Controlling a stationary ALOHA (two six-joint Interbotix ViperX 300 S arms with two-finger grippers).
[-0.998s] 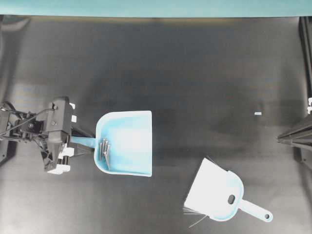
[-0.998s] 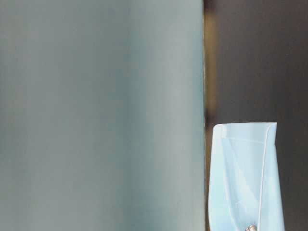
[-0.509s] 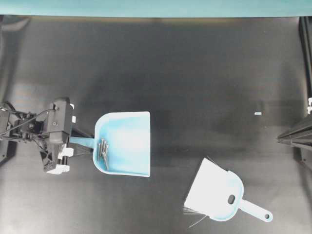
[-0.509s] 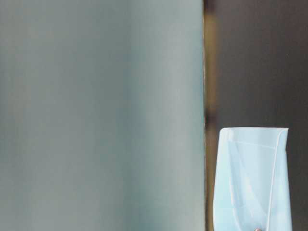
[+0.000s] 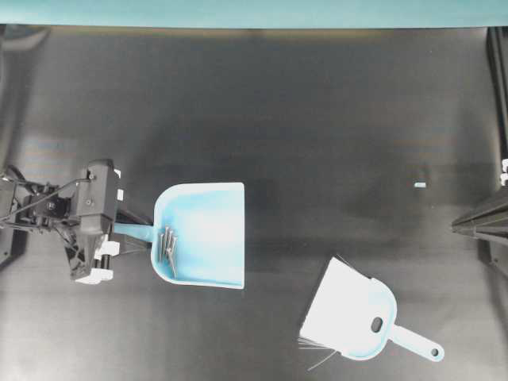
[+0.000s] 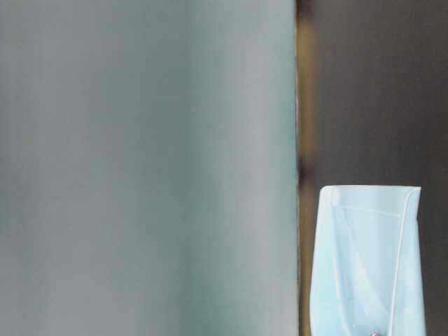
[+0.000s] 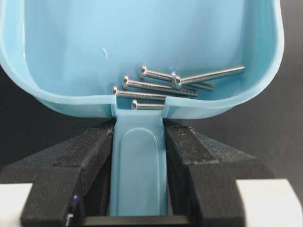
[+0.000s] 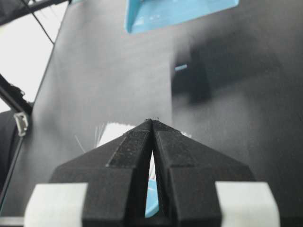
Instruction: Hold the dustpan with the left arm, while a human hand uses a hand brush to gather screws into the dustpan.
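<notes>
A black desk (image 5: 317, 103) is carrying the hand brush (image 5: 353, 313) at lower right and a small pale fleck (image 5: 420, 185) at right.

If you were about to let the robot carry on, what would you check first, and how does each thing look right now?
1. Left gripper clamped on the dustpan handle: ok, both black fingers press its sides.
2. Screws inside the dustpan: ok, five lie against the back wall by the handle.
3. Stray screws left on the table: ok, none seen; only a small pale fleck lies far right.
4. Hand brush out of the way: ok, lying on the table, apart from the dustpan.
5. Human hand clear: ok, none in any view.
6. Right gripper idle: ok, shut and empty.
</notes>
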